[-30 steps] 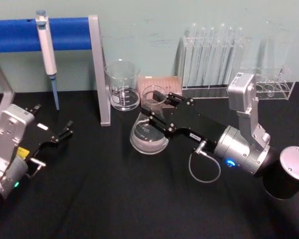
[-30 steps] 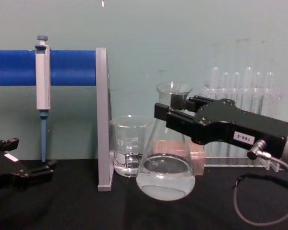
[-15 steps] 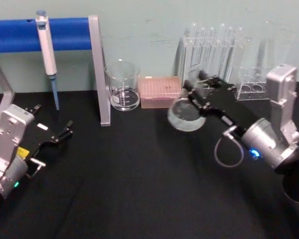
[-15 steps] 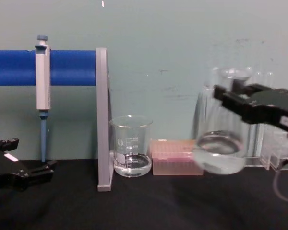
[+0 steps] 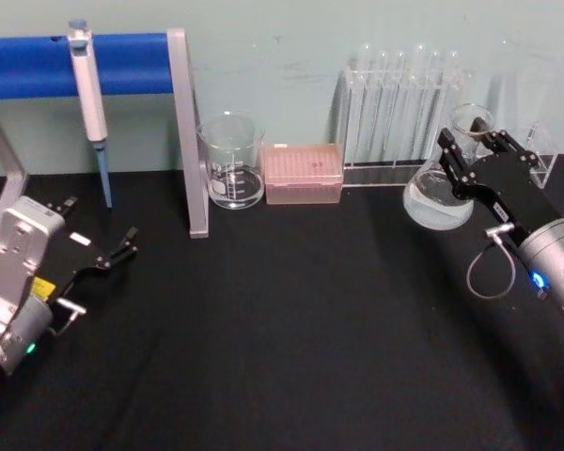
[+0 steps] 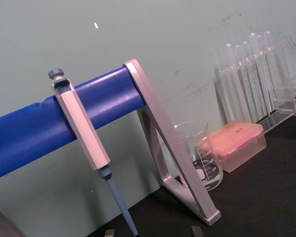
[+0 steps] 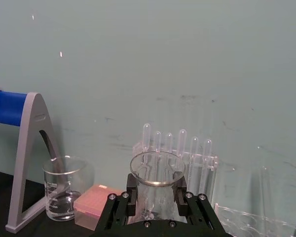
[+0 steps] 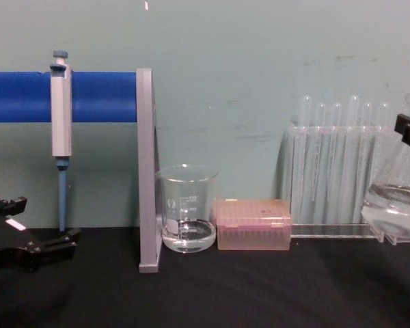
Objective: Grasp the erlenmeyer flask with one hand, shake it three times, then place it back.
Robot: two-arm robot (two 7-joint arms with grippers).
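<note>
At far left we see a pipette [image 5: 87, 89] hanging on a blue-barred stand [image 5: 38, 64]; rightward a beaker [image 5: 231, 162], a pink box [image 5: 304, 173], then test tubes [image 5: 395, 103], on the black tabletop [image 5: 263, 329].

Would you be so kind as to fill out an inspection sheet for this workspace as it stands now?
Surface: black table cloth, no spills seen.
Job's things: erlenmeyer flask, clear liquid inside, held at far right before the test tube rack, apparently off the cloth.
Clutter: beaker, pink tip box, pipette hanging on the blue bar stand.
Grippers: right gripper shut on the flask's neck; left gripper open, parked at near left.
Cables: grey cable looping beside the right wrist.
Surroundings: pale green wall; nothing else seen.
</note>
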